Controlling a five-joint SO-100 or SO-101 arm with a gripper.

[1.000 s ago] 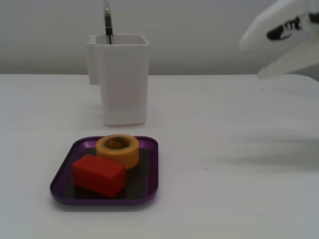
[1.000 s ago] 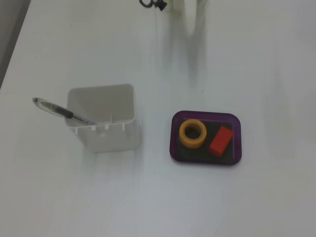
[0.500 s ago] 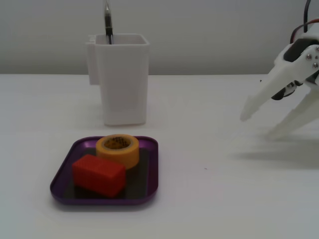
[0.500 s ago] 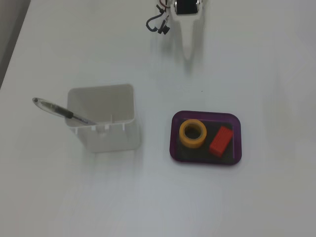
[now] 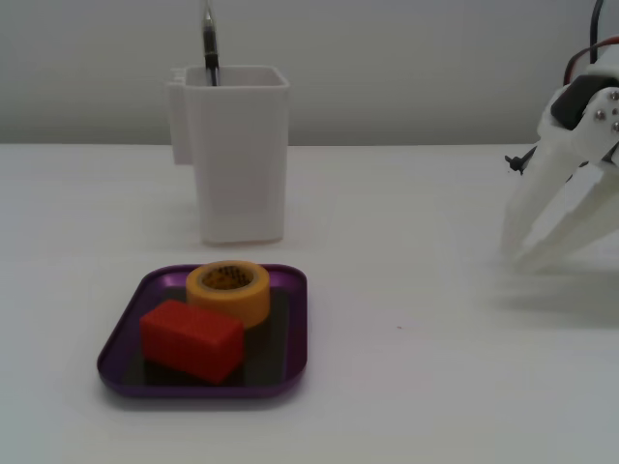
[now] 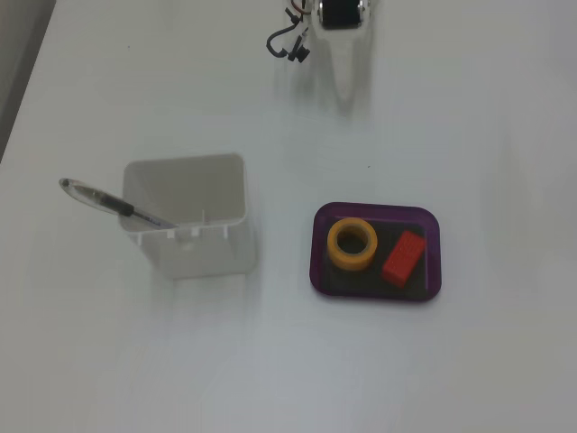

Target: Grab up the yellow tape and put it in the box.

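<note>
The yellow tape (image 5: pixel 237 302) lies flat in the back half of the box (image 5: pixel 298 324), a shallow dark-purple tray, and a small gap parts it from a red block (image 5: pixel 191 340) in front of it. In the view from above, the yellow tape (image 6: pixel 334 246) is in the left half of the box (image 6: pixel 374 208). My gripper (image 5: pixel 515 257) is far to the right in the front view, low over the table, with its white fingertips drawn together on nothing. Seen from above, the gripper (image 6: pixel 348 95) is at the top edge, well clear of the box.
A tall white container (image 5: pixel 240 155) with a pen (image 5: pixel 208 39) in it stands behind the box. From above, the container (image 6: pixel 203 257) is to the box's left and the red block (image 6: pixel 403 257) is in the box's right half. Black cables (image 6: pixel 287 41) hang beside the arm.
The gripper came down from the upper right to just above the table, and its fingers closed from about a quarter open to nearly touching. The tape, block and box have not moved.
</note>
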